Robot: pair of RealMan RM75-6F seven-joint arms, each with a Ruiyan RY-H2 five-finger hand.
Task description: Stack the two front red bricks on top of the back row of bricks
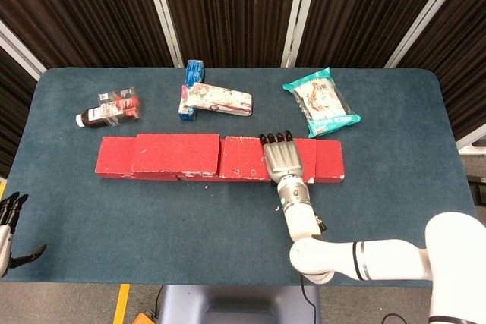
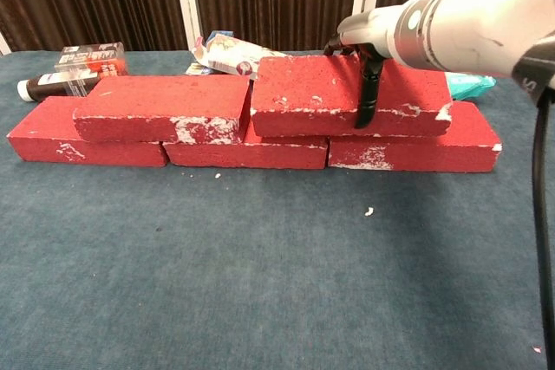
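We look down on a blue cloth-covered table point(image 1: 228, 218) backed by dark curtains with pale strips. Our right hand point(image 1: 284, 160) grips a red brick point(image 2: 347, 97), fingers over its top and thumb point(image 2: 368, 100) down its front face. This brick sits on the back row of bricks point(image 2: 408, 140), spanning the joint between the middle and right ones, its left end just beside the other stacked brick point(image 2: 165, 108). That one lies on top of the row's left part, overhanging toward us a little. Whether the held brick rests fully on the row or sits a shade above it we cannot tell.

Behind the bricks lie a dark bottle point(image 1: 106, 110) at far left, a blue box point(image 1: 190, 85) touching a white packet point(image 1: 220, 99) near the middle, and a teal snack bag point(image 1: 320, 102) to the right. Our left hand point(image 1: 9, 221) hangs off the table's near-left corner, fingers spread and holding nothing.
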